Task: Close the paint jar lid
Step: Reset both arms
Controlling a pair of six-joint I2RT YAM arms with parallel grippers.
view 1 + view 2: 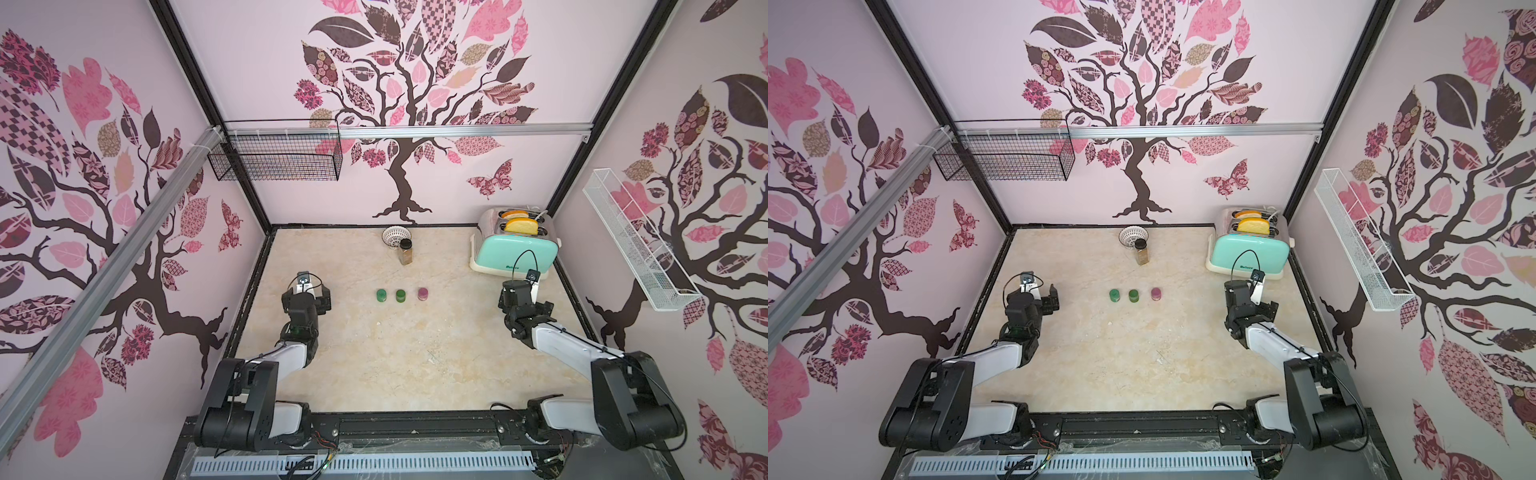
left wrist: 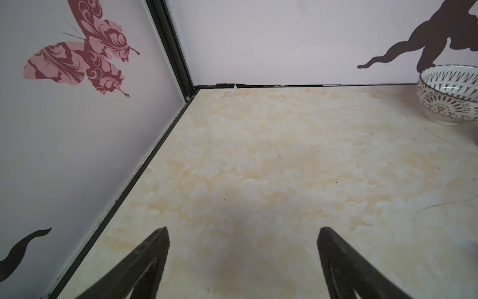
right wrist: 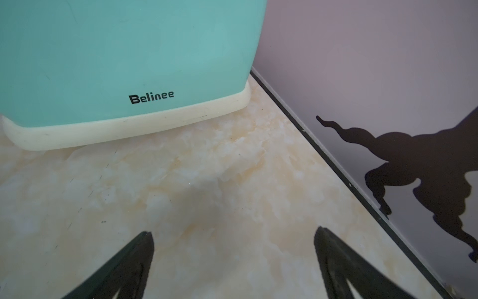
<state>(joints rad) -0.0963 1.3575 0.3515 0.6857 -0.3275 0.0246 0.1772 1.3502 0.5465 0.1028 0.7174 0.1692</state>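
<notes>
Three small paint jars stand in a row at mid table in both top views: a green jar, a second green jar and a purple jar. From above each seems to carry its lid. My left gripper hovers well to their left, open and empty, facing the back left corner. My right gripper is far to their right, just in front of the toaster, also open with nothing between its fingers. Neither wrist view shows the jars.
A mint toaster with bread slices sits at the back right, close ahead of the right gripper. A spice bottle and a patterned bowl stand near the back wall. A black wire basket and a white wire shelf hang on the walls.
</notes>
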